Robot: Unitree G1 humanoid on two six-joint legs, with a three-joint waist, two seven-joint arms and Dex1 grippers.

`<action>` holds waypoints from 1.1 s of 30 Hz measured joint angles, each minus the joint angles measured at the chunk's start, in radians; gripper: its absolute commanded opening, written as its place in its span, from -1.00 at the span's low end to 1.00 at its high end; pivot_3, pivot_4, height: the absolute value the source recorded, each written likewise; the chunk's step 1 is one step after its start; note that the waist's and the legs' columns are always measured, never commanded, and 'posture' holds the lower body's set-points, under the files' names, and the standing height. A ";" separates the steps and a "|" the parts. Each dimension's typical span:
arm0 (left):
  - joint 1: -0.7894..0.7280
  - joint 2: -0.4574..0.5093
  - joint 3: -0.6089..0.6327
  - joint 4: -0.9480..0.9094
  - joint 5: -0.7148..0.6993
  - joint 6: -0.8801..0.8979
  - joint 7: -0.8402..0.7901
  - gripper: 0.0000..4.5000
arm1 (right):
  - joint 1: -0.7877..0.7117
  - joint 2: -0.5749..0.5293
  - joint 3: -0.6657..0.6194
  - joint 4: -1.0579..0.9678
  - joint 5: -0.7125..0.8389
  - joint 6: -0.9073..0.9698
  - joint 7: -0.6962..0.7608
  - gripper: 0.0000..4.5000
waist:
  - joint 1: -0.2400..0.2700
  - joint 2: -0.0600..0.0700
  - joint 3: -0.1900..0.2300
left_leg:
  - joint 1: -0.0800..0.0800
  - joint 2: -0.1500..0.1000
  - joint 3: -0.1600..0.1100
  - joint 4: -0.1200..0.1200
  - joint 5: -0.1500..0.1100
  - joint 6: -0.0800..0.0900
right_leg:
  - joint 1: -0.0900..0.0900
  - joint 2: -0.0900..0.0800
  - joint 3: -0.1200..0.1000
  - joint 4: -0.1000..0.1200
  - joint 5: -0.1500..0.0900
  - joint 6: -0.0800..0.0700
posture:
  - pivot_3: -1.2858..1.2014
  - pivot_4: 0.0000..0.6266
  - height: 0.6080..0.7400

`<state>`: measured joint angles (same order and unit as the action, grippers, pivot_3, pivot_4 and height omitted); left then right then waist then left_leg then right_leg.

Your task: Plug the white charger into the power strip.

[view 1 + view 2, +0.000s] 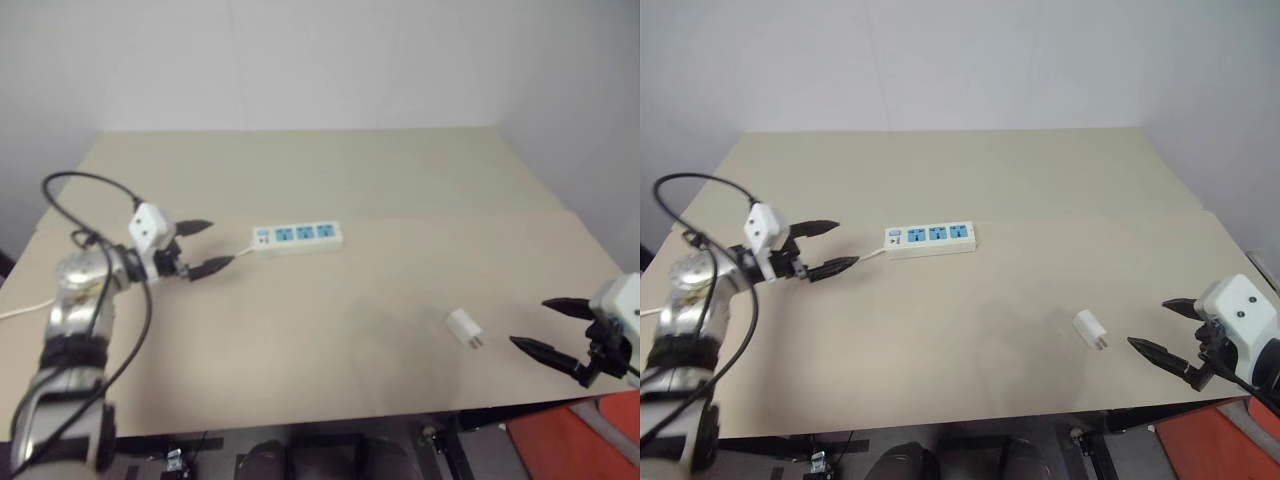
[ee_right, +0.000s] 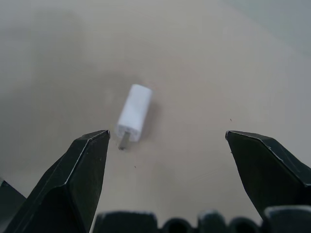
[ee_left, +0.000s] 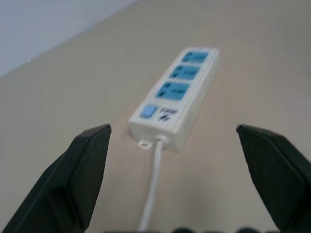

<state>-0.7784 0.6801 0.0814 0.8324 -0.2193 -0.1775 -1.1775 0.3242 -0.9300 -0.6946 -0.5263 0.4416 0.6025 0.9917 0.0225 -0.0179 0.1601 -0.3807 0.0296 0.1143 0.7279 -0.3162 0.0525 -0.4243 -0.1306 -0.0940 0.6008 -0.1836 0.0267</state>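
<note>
Right wrist view shows the white charger [image 2: 133, 112] lying on its side on the tabletop [image 1: 330, 330], between the right gripper's [image 1: 553, 326] spread fingers but not touched. Left gripper [image 1: 203, 247], fingers spread too, faces the power strip [image 1: 298, 237]. Grabbing the charger looks like the next job.

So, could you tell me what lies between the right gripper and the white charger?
Only bare table separates the right gripper from the white charger, as the eye views show.
</note>
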 measured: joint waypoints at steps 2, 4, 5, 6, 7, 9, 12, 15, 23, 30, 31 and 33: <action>-0.093 -0.025 -0.023 0.167 0.052 -0.061 0.013 0.99 | 0.001 0.004 -0.005 -0.039 0.018 0.015 -0.003 1.00 | 0.000 0.000 0.000 | -0.002 0.000 0.000 0.000 0.000 0.000 | 0.000 0.000 -0.001 -0.002 0.001 0.000 | 0.03 -0.52 1.00; -0.159 -0.045 -0.036 0.297 0.089 -0.100 0.002 0.99 | -0.020 0.015 -0.006 -0.084 0.060 0.047 -0.026 1.00 | -0.009 -0.001 0.000 | -0.003 0.000 -0.001 0.000 0.000 0.001 | -0.001 0.000 -0.001 -0.001 0.001 0.001 | 0.03 -0.52 1.00; -0.178 -0.055 -0.040 0.334 0.102 -0.114 -0.008 0.99 | -0.039 0.023 -0.006 -0.109 0.085 0.059 -0.042 1.00 | -0.012 -0.001 0.000 | -0.004 0.000 -0.001 0.000 0.000 0.001 | -0.001 0.000 -0.001 -0.001 0.001 0.002 | 0.03 -0.52 1.00; -0.197 -0.065 -0.042 0.366 0.109 -0.124 -0.018 0.99 | -0.055 0.032 -0.005 -0.131 0.109 0.076 -0.061 1.00 | -0.013 -0.001 0.000 | -0.004 0.000 -0.001 0.000 -0.001 0.001 | -0.001 0.000 -0.001 0.000 0.001 0.002 | 0.03 -0.52 1.00; -0.212 -0.072 -0.042 0.391 0.121 -0.127 -0.022 0.99 | -0.076 0.042 0.001 -0.157 0.135 0.091 -0.084 1.00 | -0.014 -0.002 0.001 | -0.004 0.000 -0.002 0.000 -0.001 0.001 | -0.001 0.000 -0.001 0.000 0.001 0.002 | 0.03 -0.52 1.00; -0.232 -0.079 -0.049 0.430 0.146 -0.127 -0.025 0.99 | -0.106 0.054 0.030 -0.202 0.167 0.117 -0.129 1.00 | -0.013 -0.003 0.001 | -0.004 0.000 -0.002 0.000 -0.001 0.002 | -0.001 0.000 -0.002 0.000 0.001 0.002 | 0.03 -0.52 1.00; -0.240 -0.085 -0.066 0.468 0.193 -0.127 -0.023 0.99 | -0.167 0.075 0.118 -0.248 0.191 0.141 -0.206 1.00 | -0.012 -0.004 0.002 | -0.005 0.000 -0.002 0.001 -0.001 0.002 | -0.001 0.000 -0.001 0.001 0.001 0.002 | 0.03 -0.52 1.00; -0.240 -0.097 -0.070 0.491 0.231 -0.126 0.022 0.99 | -0.249 0.093 0.227 -0.269 0.203 0.168 -0.286 1.00 | -0.012 -0.004 0.002 | -0.005 0.001 -0.003 0.002 -0.001 0.003 | -0.002 0.000 -0.001 0.002 0.001 0.002 | 0.03 -0.52 1.00; -0.255 -0.115 -0.086 0.508 0.316 -0.111 0.158 0.99 | -0.393 0.119 0.411 -0.293 0.220 0.208 -0.394 1.00 | -0.008 -0.004 0.002 | -0.007 0.000 -0.002 0.003 -0.001 0.003 | -0.003 0.000 -0.002 0.003 0.002 0.002 | 0.03 -0.52 1.00; -0.270 -0.138 -0.088 0.511 0.343 -0.064 0.195 0.34 | -0.477 0.138 0.503 -0.291 0.230 0.221 -0.443 1.00 | -0.010 -0.004 0.002 | -0.005 0.001 -0.003 0.004 -0.001 0.003 | -0.002 0.000 -0.001 0.008 0.001 0.002 | 0.03 -0.52 1.00; -0.270 -0.141 -0.089 0.511 0.345 -0.062 0.204 0.21 | -0.487 0.140 0.513 -0.291 0.230 0.224 -0.450 1.00 | -0.010 -0.004 0.002 | -0.004 0.001 -0.003 0.004 -0.002 0.003 | -0.002 0.000 -0.001 0.008 0.001 0.002 | 0.03 -0.52 1.00; -0.274 -0.148 -0.094 0.511 0.357 -0.058 0.219 -0.11 | -0.507 0.149 0.532 -0.290 0.231 0.235 -0.464 1.00 | -0.011 -0.004 0.002 | -0.004 0.001 -0.003 0.004 -0.002 0.003 | -0.002 0.000 -0.001 0.008 0.001 0.002 | 0.03 -0.52 1.00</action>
<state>-1.0520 0.5319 -0.0129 1.3432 0.1373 -0.2356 -0.9588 -0.1825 -0.7810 -0.1628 -0.8162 0.6730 0.8371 0.5273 0.0116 -0.0224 0.1622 -0.3843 0.0308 0.1118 0.7314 -0.3178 0.0556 -0.4259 -0.1304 -0.0953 0.6088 -0.1821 0.0284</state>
